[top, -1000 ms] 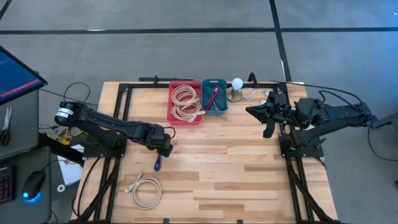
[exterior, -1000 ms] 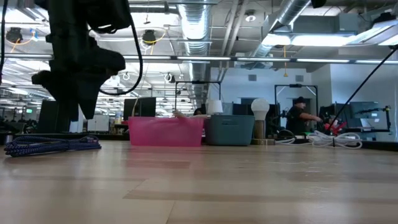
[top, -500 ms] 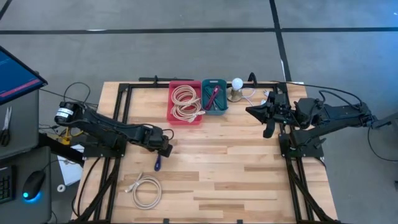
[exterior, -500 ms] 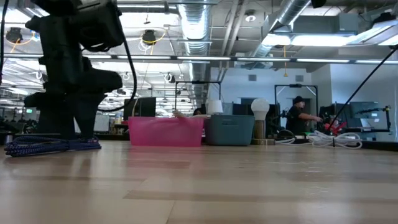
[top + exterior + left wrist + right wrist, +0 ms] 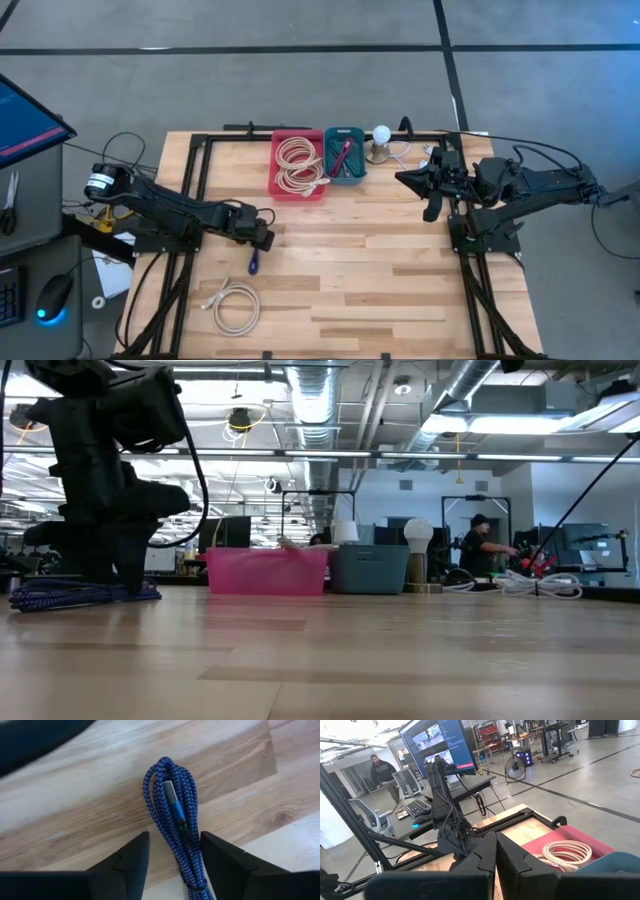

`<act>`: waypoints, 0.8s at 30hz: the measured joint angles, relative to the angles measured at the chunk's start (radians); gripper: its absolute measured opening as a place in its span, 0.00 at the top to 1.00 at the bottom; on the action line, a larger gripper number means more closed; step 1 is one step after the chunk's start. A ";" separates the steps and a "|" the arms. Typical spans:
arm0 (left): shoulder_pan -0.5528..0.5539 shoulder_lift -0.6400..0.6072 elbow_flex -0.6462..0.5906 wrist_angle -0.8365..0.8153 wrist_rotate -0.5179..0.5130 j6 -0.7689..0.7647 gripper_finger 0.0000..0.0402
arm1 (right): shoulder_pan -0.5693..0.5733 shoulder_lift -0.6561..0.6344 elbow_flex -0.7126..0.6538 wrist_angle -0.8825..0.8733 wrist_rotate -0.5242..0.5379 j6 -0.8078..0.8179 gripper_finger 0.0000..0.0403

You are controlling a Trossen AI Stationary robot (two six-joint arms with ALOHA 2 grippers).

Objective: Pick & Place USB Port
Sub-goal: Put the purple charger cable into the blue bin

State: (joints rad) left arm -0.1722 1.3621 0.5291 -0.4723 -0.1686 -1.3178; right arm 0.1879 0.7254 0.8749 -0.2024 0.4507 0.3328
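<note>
Since a second ago the left tool [image 5: 172,857] has dropped lower and drawn slightly back toward the left edge of the counter [image 5: 380,270], and it now sits down over the blue braided cable [image 5: 172,810]. Its fingers [image 5: 131,857] are spread, one on each side of the bundle, not yet pressed against it; whether they touch the wood cannot be told. The cable lies folded on the counter, with its metal USB plug [image 5: 171,794] resting on top of the loop.

The right tool [image 5: 428,185] waits raised near the right side, fingers closed on nothing.

The middle and near part of the counter is bare wood. A coiled white cable [image 5: 233,305] lies near the front left corner. A red bin [image 5: 280,188] and a teal bin [image 5: 345,178] stand at the far edge.

No writing can be read.
</note>
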 joint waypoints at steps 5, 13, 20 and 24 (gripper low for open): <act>0.000 0.001 -0.002 0.008 -0.005 0.000 0.61 | 0.000 0.000 0.000 0.000 0.000 0.000 1.00; 0.000 0.006 -0.004 0.040 -0.023 0.000 0.79 | 0.000 0.000 0.000 0.001 0.000 0.000 1.00; 0.000 0.006 -0.004 0.046 -0.034 0.003 0.93 | 0.000 0.000 0.000 0.001 0.000 0.000 1.00; 0.000 0.006 -0.004 0.046 -0.033 0.029 0.93 | 0.000 0.000 0.000 0.001 0.000 0.000 1.00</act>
State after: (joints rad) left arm -0.1726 1.3682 0.5255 -0.4263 -0.2017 -1.2884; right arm 0.1879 0.7251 0.8753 -0.2016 0.4511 0.3328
